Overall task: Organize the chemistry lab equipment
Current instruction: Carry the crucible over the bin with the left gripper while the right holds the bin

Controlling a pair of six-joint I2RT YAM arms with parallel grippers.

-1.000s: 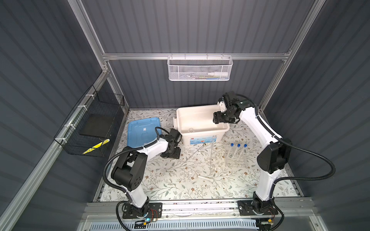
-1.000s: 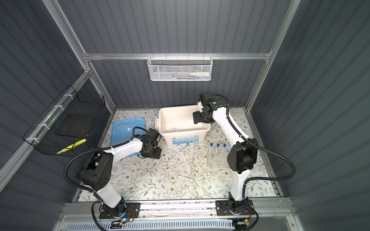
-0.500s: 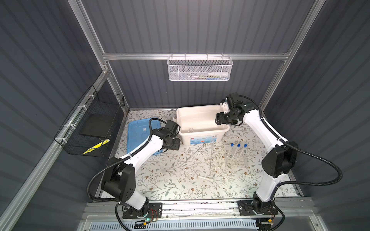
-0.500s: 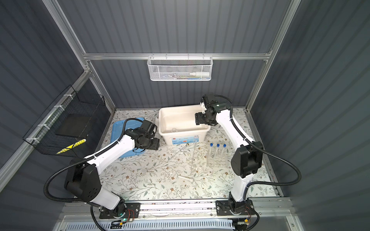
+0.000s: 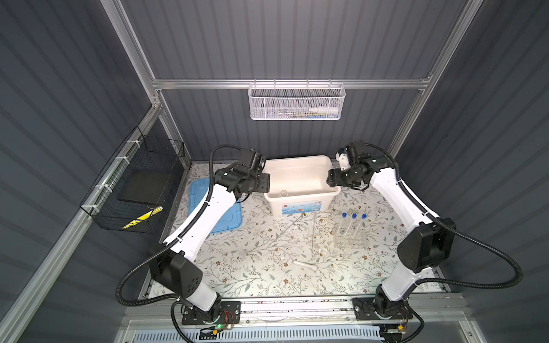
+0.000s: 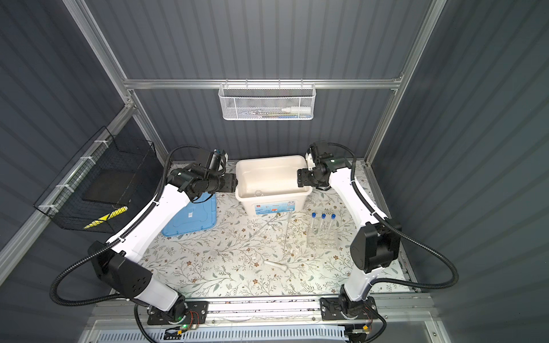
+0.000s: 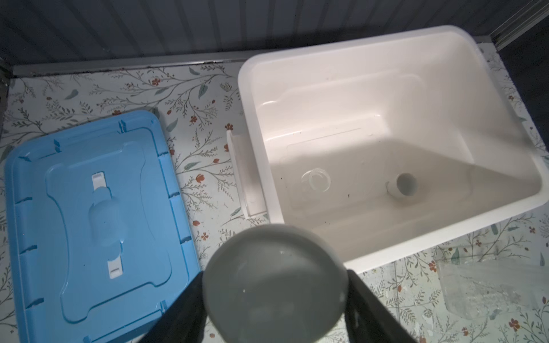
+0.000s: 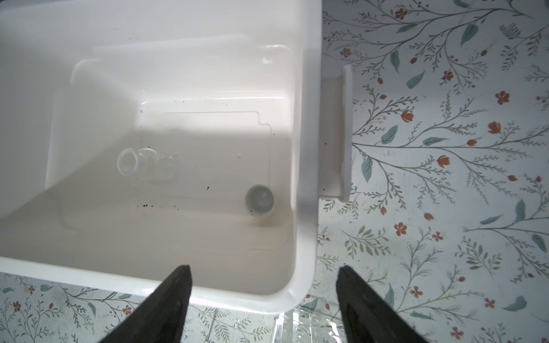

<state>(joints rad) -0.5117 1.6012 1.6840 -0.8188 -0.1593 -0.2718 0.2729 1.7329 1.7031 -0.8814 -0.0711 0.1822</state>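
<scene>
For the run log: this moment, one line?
left gripper: holding small white bowl by tub | right gripper: open over tub corner | inside: beaker, second bowl

An open white tub stands at the back of the floral surface, its blue lid flat to its left. The left gripper is at the tub's left rim, the right gripper over its right rim. In front lie two thin rods, a white pestle, and a clear rack with three blue-capped tubes standing in it
</scene>
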